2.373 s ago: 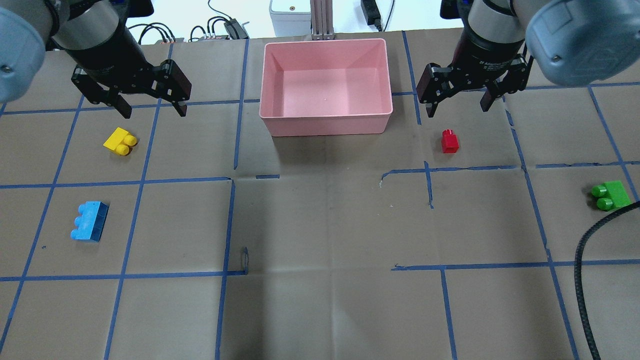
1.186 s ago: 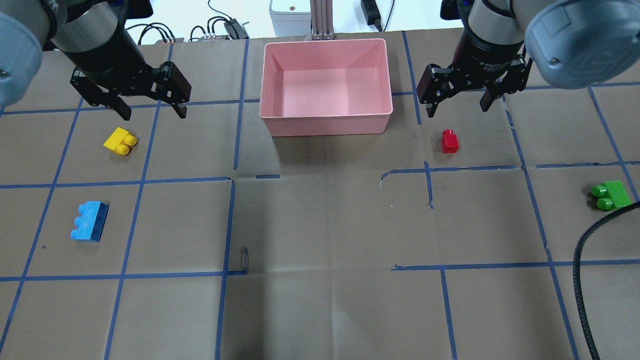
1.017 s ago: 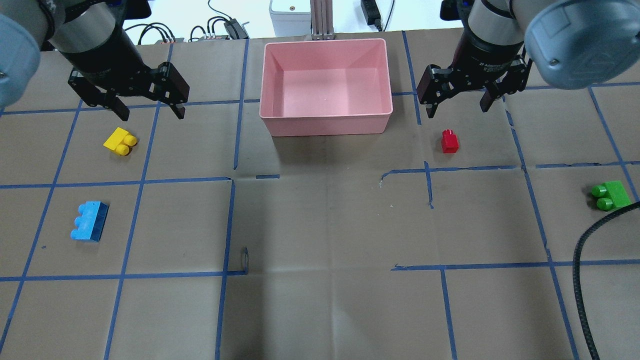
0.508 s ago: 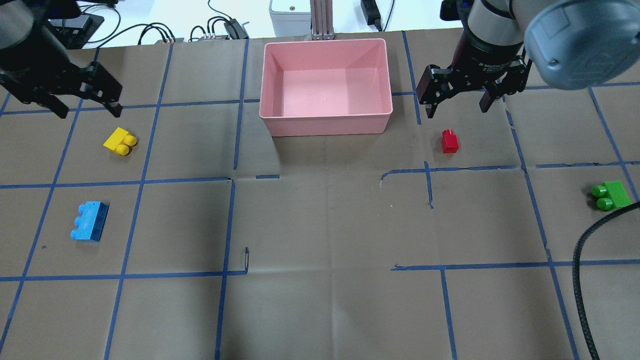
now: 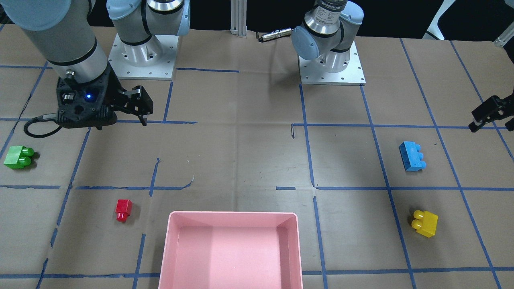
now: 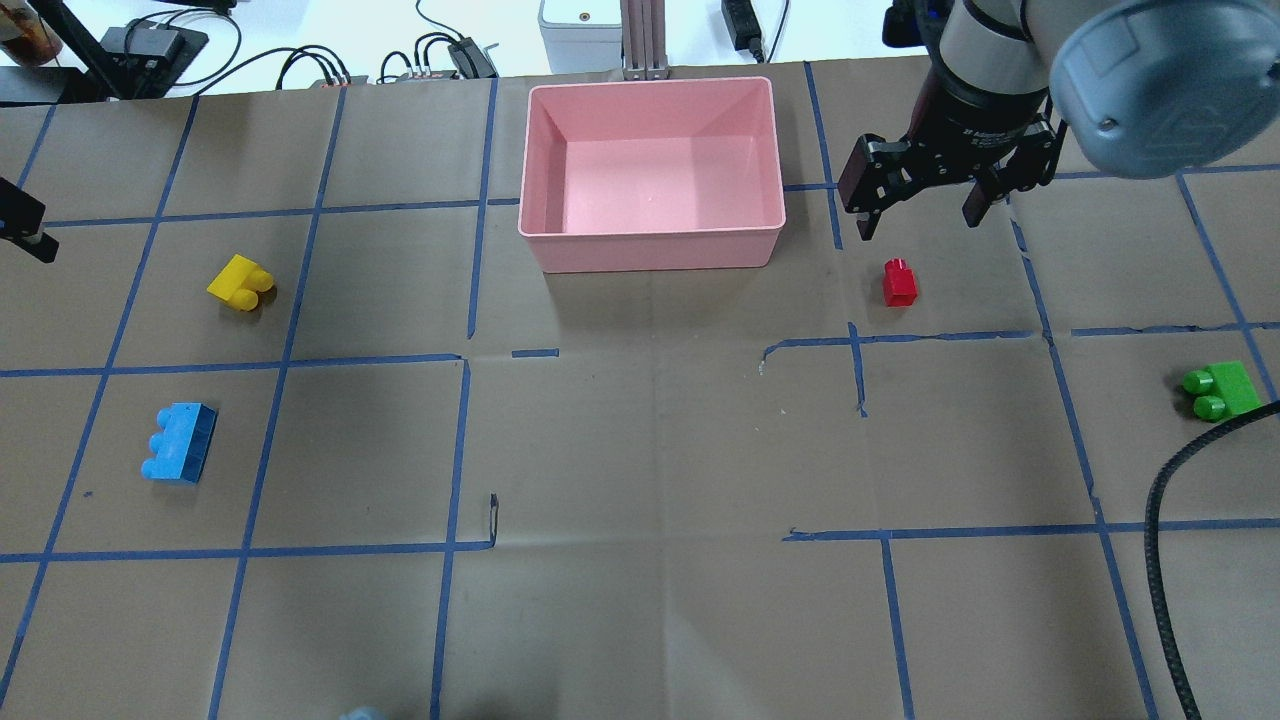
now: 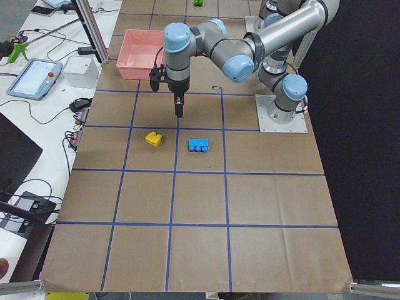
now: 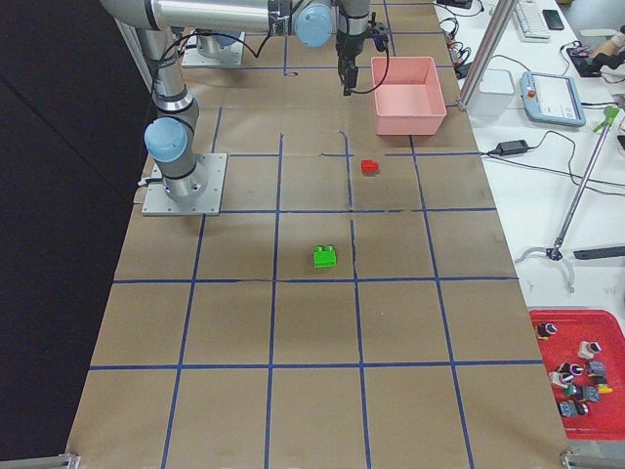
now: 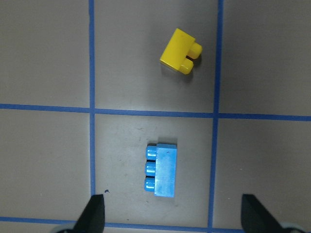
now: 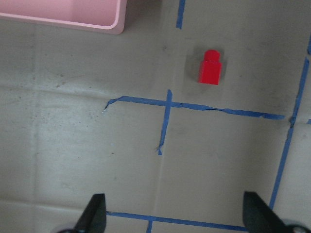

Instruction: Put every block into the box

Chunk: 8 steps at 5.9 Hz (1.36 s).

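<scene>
Left gripper point(image 5: 493, 117) swung outward past yellow two-stud plastic brick point(image 5: 425, 223); jaws spread, empty. Risk: off-centre pinch could tip a brick.
Front-facing: shallow pale pink plastic box point(image 5: 233, 214), 6 o'clock, empty.
Overhead: green two-stud plastic brick point(image 6: 1220, 392), 3 o'clock.
Left wrist: blue three-stud plastic brick point(image 9: 160, 170), centre.
Right wrist: right gripper point(image 10: 172, 213) spread; red one-stud plastic brick point(image 10: 210, 68), 1 o'clock.

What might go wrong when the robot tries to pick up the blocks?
The red block is tiny and lies on its side, so the open right hand might knock it away. The green block lies far from the box, so it could slip out on the long ride.
</scene>
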Each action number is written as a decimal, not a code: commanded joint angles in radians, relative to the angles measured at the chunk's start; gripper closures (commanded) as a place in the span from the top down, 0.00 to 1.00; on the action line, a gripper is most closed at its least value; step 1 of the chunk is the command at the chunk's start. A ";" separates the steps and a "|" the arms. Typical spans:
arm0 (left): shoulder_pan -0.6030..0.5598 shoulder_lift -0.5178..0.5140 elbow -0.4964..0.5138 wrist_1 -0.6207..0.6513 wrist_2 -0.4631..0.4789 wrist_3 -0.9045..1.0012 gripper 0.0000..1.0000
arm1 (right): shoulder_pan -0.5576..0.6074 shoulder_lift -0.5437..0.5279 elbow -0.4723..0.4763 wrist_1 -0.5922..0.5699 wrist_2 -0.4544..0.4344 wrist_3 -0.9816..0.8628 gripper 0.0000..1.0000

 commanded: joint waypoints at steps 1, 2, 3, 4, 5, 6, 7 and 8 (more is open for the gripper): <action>0.015 -0.036 -0.040 0.018 -0.026 -0.026 0.99 | -0.227 -0.003 0.001 0.002 0.007 -0.269 1.00; 0.015 -0.042 -0.115 0.092 -0.049 -0.039 0.99 | -0.341 0.000 0.004 0.000 0.013 -0.376 1.00; 0.015 -0.060 -0.202 0.210 -0.049 -0.039 0.99 | -0.424 0.013 0.006 -0.001 0.015 -0.422 1.00; 0.015 -0.088 -0.256 0.276 -0.049 -0.039 0.99 | -0.486 0.036 0.021 -0.053 0.007 -0.424 1.00; 0.015 -0.099 -0.305 0.312 -0.048 -0.034 0.99 | -0.520 0.062 0.097 -0.177 0.003 -0.429 1.00; 0.016 -0.111 -0.357 0.370 -0.048 -0.033 0.99 | -0.560 0.061 0.198 -0.271 0.006 -0.462 1.00; 0.019 -0.146 -0.399 0.478 -0.048 -0.016 0.99 | -0.630 0.064 0.277 -0.343 0.024 -0.499 1.00; 0.021 -0.177 -0.427 0.529 -0.046 -0.002 0.99 | -0.656 0.073 0.338 -0.460 0.018 -0.512 1.00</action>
